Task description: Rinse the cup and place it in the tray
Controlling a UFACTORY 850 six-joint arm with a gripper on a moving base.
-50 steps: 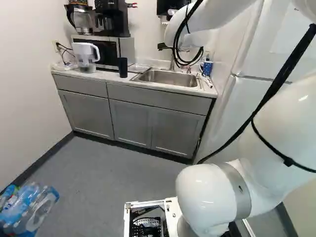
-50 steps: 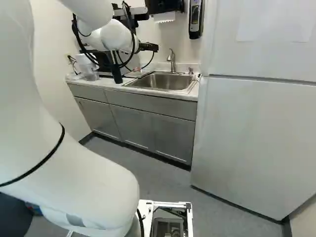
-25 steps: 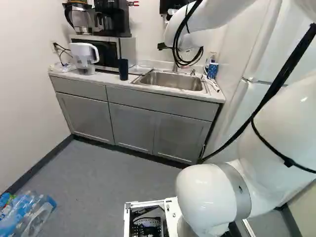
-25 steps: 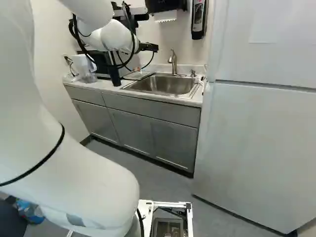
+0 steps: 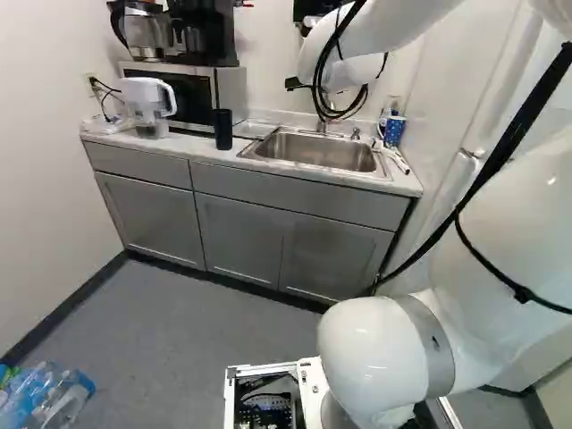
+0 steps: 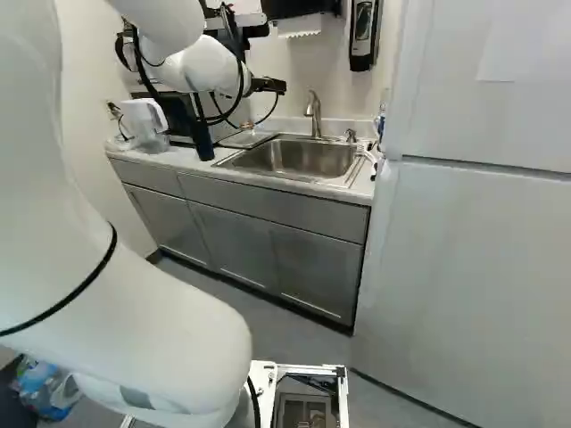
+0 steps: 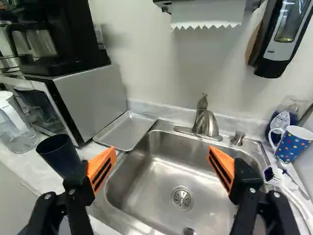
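In the base views I cannot make out the gripper's fingers behind my arm's wrist. The wrist view has the gripper [image 7: 161, 152] with its orange-padded fingers wide apart over the sink [image 7: 164, 183] and nothing between them. A dark cup [image 7: 61, 154] is on the counter outside the left-hand finger, partly behind it; it shows too in the left base view as the dark cup [image 5: 222, 130]. The shallow metal tray [image 7: 128, 131] lies flat at the sink's edge, between the cup's side and the wall. The faucet [image 7: 206, 122] rises behind the basin.
A microwave [image 7: 90, 100] carries a coffee maker [image 5: 207, 31]; a clear pitcher [image 5: 147, 103] stands beside it. A dotted mug [image 7: 292, 142] and a brush [image 7: 288, 188] lie past the sink's other side. The fridge [image 6: 477, 259] flanks the counter. Bottles [image 5: 45, 398] are on the floor.
The base has moved: the counter and sink look closer, and the sink has shifted rightward in both base views. My arm holds its pose against its lowest joint. The cup keeps its place on the counter.
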